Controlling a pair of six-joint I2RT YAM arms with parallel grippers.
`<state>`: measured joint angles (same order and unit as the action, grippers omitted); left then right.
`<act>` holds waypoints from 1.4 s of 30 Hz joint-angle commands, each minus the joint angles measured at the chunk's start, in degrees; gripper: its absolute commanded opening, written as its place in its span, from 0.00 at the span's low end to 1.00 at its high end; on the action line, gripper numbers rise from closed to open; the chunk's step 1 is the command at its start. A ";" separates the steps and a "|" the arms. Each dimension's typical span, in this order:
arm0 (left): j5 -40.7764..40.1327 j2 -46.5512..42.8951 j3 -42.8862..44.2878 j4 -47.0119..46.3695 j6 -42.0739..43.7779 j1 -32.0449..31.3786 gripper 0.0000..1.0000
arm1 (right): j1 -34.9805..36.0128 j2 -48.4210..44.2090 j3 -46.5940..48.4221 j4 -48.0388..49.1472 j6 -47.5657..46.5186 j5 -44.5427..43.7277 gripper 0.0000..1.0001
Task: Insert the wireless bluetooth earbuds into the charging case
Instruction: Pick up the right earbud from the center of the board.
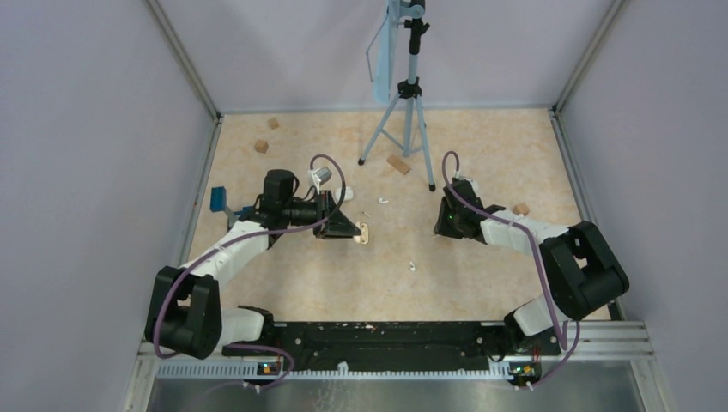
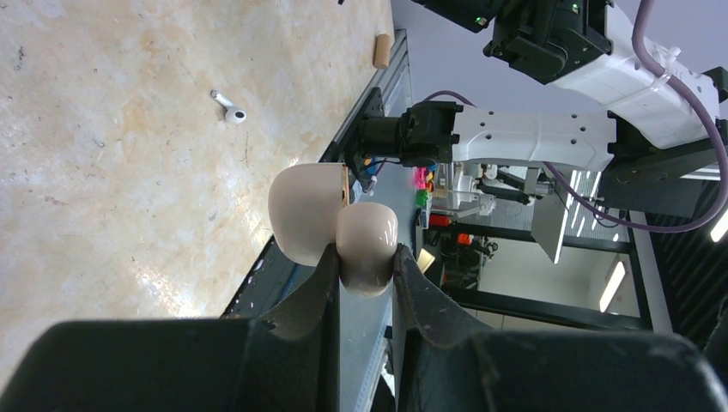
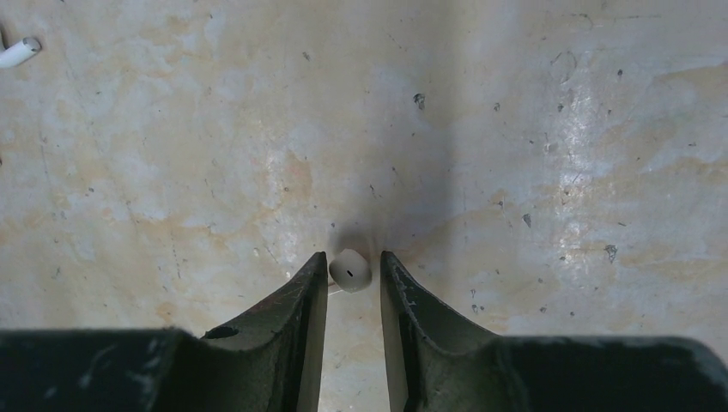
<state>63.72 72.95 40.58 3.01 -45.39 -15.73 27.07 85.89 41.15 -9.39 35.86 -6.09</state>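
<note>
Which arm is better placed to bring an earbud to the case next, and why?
The right arm: its jaws straddle an earbud lying on the table. The left arm has its jaws clamped on the open charging case, so it cannot pick up anything.

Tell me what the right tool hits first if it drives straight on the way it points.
The small white plastic earbud lying between the right tool's fingertips, then the mottled beige tabletop right behind it. How much gap remains is unclear.

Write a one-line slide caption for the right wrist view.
Right fingers straddle a white earbud lying on the mottled table.
</note>
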 commanded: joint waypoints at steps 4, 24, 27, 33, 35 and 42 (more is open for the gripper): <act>2.02 1.53 1.10 -0.99 1.49 -0.01 0.00 | -0.52 -0.38 -1.07 -0.99 -2.00 0.02 0.31; 1.24 2.18 0.83 -1.68 0.74 -0.36 0.00 | 0.24 -3.36 -3.27 1.30 2.03 1.06 0.60; 1.19 2.02 0.76 -1.76 0.74 -0.44 0.00 | 0.18 -6.58 -3.17 -1.40 6.91 -2.97 0.58; 1.12 1.82 0.10 -2.31 0.59 -0.53 0.00 | 0.17 -11.68 -6.81 -3.14 25.81 -2.66 0.49; 1.22 1.65 -0.49 -2.56 -0.06 -0.53 0.00 | 0.22 -10.76 -6.47 -5.56 31.02 -1.78 0.49; 1.82 1.93 -1.28 -4.68 -0.20 -0.57 0.00 | 0.53 -7.18 -6.17 -5.60 39.75 -1.73 0.46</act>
<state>64.07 75.29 39.75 1.67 -45.67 -16.08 27.24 76.86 34.81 -14.44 67.83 -7.18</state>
